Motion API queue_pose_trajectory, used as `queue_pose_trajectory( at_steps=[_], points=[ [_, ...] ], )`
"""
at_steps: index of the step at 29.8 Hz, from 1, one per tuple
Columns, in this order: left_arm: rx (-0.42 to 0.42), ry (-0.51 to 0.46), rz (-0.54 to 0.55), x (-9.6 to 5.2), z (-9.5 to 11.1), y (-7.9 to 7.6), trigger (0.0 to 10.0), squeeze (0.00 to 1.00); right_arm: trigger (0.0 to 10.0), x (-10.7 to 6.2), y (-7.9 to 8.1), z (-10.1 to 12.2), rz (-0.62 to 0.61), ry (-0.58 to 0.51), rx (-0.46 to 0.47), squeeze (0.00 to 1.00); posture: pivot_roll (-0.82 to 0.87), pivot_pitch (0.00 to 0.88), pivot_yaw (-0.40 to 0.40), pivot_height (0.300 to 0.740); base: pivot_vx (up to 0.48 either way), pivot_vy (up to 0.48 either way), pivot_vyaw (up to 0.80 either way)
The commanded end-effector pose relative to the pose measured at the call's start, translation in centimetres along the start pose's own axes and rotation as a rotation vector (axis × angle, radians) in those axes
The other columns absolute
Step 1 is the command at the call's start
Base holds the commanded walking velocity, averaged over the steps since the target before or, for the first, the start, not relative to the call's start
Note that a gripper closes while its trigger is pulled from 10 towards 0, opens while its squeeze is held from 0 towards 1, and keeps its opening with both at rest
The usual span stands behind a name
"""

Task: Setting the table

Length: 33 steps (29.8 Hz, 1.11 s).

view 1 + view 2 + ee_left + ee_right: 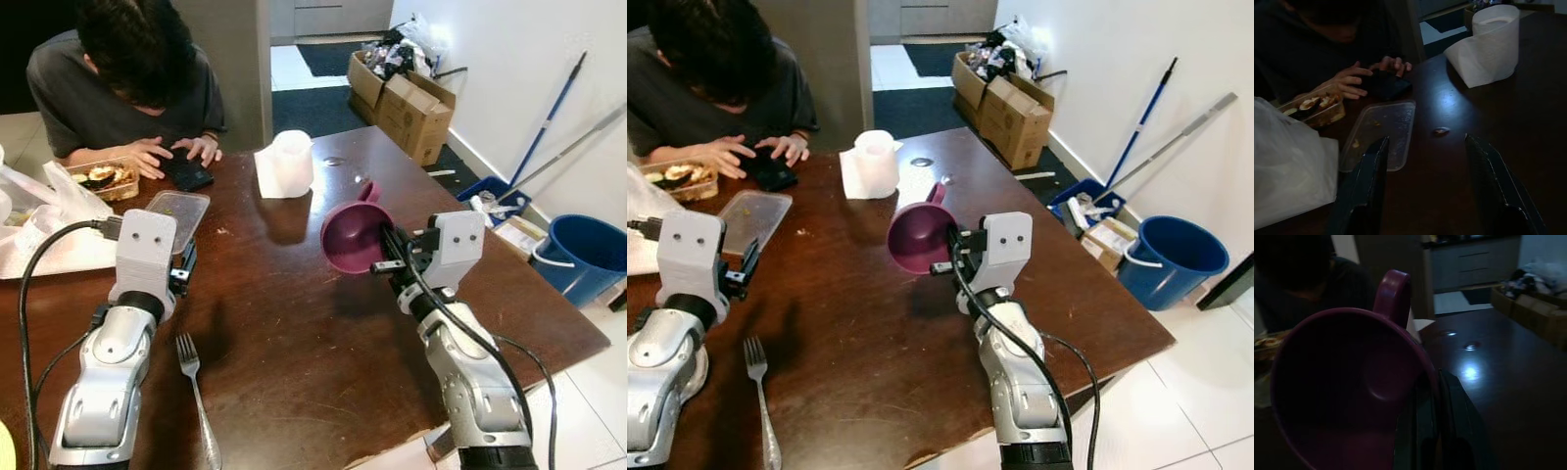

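My right gripper (385, 251) is shut on the rim of a purple mug (355, 235), held tilted on its side above the dark wooden table (294, 323), mouth toward me, handle pointing up and away. The right wrist view has the mug (1347, 387) close up, one finger (1459, 416) pressed against its rim. A silver fork (196, 392) lies on the table near the front, right of my left arm. My left gripper (1425, 171) hovers open over the table, close to a clear plastic lid (1378, 134), holding nothing.
A person (127, 78) sits at the far left with hands on a phone (186, 174), beside a food container (106, 178). A paper towel roll (289, 164) stands at the far middle. A white bag (39, 235) lies at left. Boxes (407, 103) and a blue bucket (583, 257) stand on the floor at right.
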<state>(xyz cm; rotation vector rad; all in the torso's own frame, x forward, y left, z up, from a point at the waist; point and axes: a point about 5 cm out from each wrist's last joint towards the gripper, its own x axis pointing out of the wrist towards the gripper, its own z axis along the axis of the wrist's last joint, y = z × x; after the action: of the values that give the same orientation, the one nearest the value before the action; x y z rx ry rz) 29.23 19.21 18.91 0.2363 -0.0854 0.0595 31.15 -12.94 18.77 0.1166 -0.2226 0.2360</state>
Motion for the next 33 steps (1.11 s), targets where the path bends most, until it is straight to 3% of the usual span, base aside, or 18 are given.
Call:
queue_pose_trajectory(
  at_steps=[1,13,21,33],
  points=[
    [0.007,0.006,0.009,0.1,-0.2,-0.1,10.0,0.0,10.0,-0.2,0.1,0.1,-0.014,-0.017,-0.007,0.0,-0.02,0.0,0.072,0.74,0.0,0.0,0.0],
    [-0.016,-0.028,0.029,1.0,0.1,-0.8,10.0,0.0,10.0,-0.5,0.7,-0.2,-0.037,-0.018,-0.02,0.0,-0.05,0.0,0.061,0.74,0.0,0.0,0.0],
    [-0.037,-0.056,-0.016,1.1,1.0,-2.6,10.0,0.0,10.0,-0.4,-0.6,-0.6,-0.089,0.003,-0.02,0.0,-0.03,0.0,0.071,0.74,0.0,0.0,0.0],
    [-0.031,-0.057,-0.008,1.6,0.8,-2.3,10.0,0.0,10.0,-0.9,-1.1,-0.9,-0.109,0.021,-0.037,0.0,-0.06,0.0,0.072,0.74,0.0,0.0,0.0]
  ],
)
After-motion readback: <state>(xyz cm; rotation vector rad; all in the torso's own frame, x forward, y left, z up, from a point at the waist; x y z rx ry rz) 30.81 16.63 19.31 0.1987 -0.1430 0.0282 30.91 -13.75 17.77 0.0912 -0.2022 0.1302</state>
